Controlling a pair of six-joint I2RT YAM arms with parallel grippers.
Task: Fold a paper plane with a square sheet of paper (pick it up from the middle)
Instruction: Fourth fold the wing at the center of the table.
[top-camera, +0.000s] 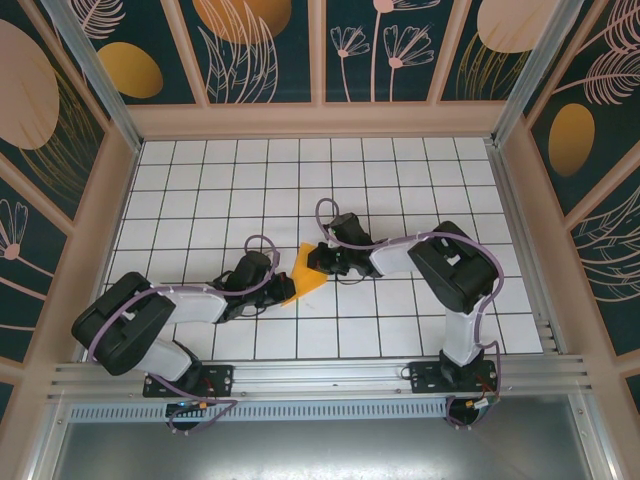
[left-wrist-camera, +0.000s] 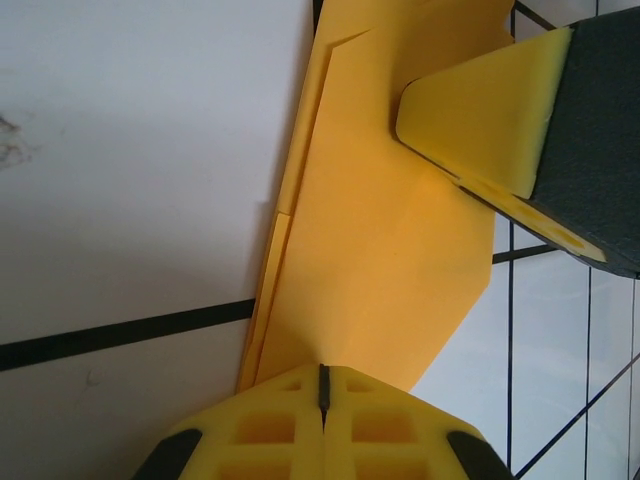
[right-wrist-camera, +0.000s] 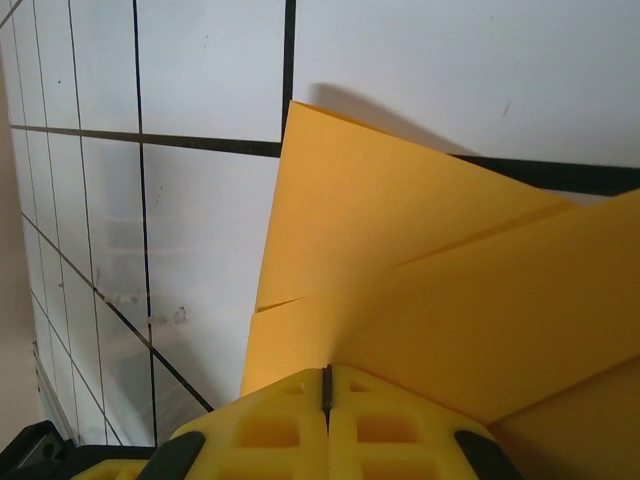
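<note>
The tabletop (top-camera: 200, 180) was white, ruled with a black grid. Dark teal wall panels (top-camera: 410, 70) enclosed it on three sides, printed with orange ovals (top-camera: 130, 68) and pale line-drawn plants, set in a light wooden frame (top-camera: 320, 120). Aluminium rails (top-camera: 320, 375) ran along the near edge. Lighting was even.

Your left arm (top-camera: 125, 320) and right arm (top-camera: 455, 265) look alike: bulky black joint housings joined by white links; a thin lilac cable (top-camera: 320, 212) loops along each; each stands on a black base (top-camera: 185, 383). Your left gripper (left-wrist-camera: 321, 375) and right gripper (right-wrist-camera: 326, 372) carry yellow fingers moulded with square pockets; dark trim edges their outer corners.
</note>
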